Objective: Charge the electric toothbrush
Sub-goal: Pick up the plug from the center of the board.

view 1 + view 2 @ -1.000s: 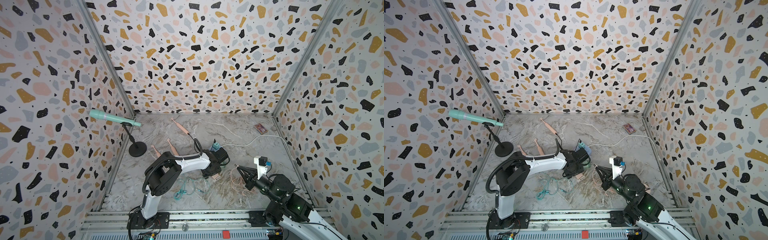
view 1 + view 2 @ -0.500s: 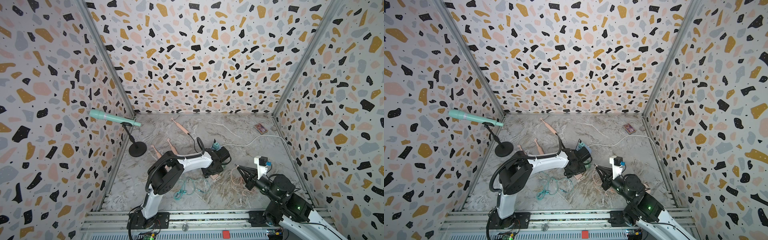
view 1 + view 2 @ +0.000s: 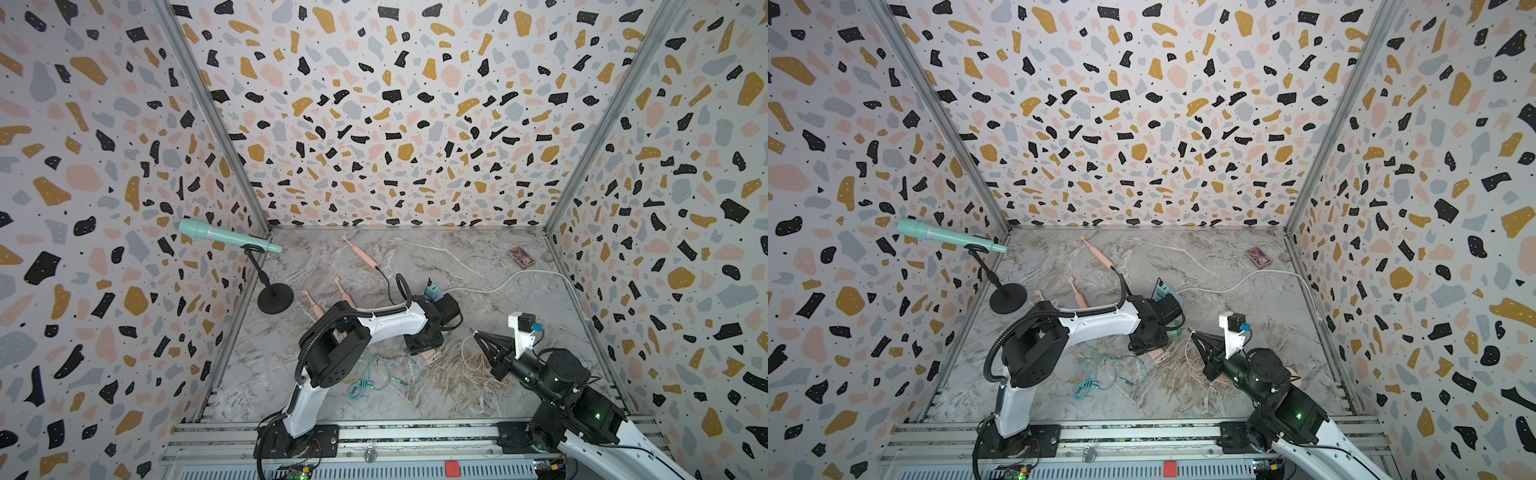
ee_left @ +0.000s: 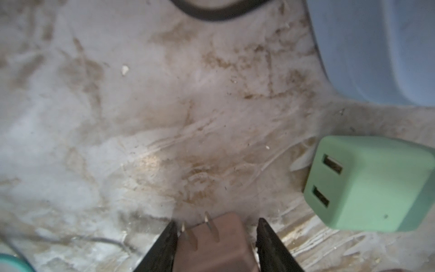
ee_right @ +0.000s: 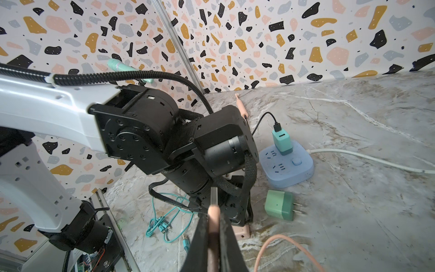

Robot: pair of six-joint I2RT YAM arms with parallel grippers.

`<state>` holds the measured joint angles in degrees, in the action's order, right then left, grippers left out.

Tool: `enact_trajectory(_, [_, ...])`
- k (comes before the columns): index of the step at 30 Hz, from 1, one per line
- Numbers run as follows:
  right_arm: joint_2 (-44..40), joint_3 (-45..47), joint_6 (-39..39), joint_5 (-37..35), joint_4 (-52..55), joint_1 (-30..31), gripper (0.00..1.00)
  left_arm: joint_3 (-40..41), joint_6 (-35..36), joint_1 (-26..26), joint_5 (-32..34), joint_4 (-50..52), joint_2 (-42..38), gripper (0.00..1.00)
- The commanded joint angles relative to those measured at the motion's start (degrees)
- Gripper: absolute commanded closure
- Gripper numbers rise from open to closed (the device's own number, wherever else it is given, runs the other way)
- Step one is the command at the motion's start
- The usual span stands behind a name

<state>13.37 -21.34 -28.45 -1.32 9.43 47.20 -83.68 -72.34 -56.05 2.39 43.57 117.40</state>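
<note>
while a pink toothbrush point(image 3: 314, 305) lay on the marble table point(image 3: 478, 257) just beyond the left arm point(image 3: 386, 324), we saw the left gripper point(image 4: 217, 221) straddling a pink wall adapter point(image 4: 226, 242); whether it clenched or merely framed it, we could not tell. next came a loose green adapter point(image 4: 367, 183), then the blue power strip point(image 5: 292, 172). rightmost, the right gripper point(image 5: 213, 219) pinched a pink usb plug point(image 5: 213, 209) tight.
</note>
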Motion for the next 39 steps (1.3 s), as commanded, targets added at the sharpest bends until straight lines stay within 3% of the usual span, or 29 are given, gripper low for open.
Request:
enact_trajectory(1, [-0.4, -0.4, -0.2, -0.3, -0.4, 0.0, 1.0, -0.5, 2.9, -0.4, -1.0, 3.0, 3.2, 0.53])
enact_trajectory(6, [-0.3, -0.4, -0.2, -0.1, -0.4, 0.0, 1.0, -4.5, 6.3, -0.4, -1.4, 6.8, 5.6, 0.58])
enact_trajectory(15, [0.1, -0.2, -0.3, -0.2, -0.5, 0.1, 1.0, -5.3, 7.8, -0.6, -2.4, 7.6, 5.6, 0.36])
enact_trajectory(19, [0.4, -0.2, -0.1, -0.3, -0.8, 0.1, 1.0, -3.9, 7.7, -0.9, -3.4, 7.0, 4.7, 0.34])
enact_trajectory(27, [0.7, -0.2, -0.1, -0.3, -0.8, 0.1, 1.0, -2.4, 7.5, -1.4, -5.2, 5.6, 4.7, 0.48])
enact_trajectory(35, [0.8, -0.2, 0.0, -0.6, -0.8, 0.1, 1.0, -2.2, 8.3, -1.6, -6.0, 5.8, 4.8, 0.55])
enact_trajectory(39, [0.9, -0.3, 0.1, -0.7, -0.8, 0.1, 1.0, -2.9, 9.0, -1.6, -5.7, 5.6, 4.4, 0.67])
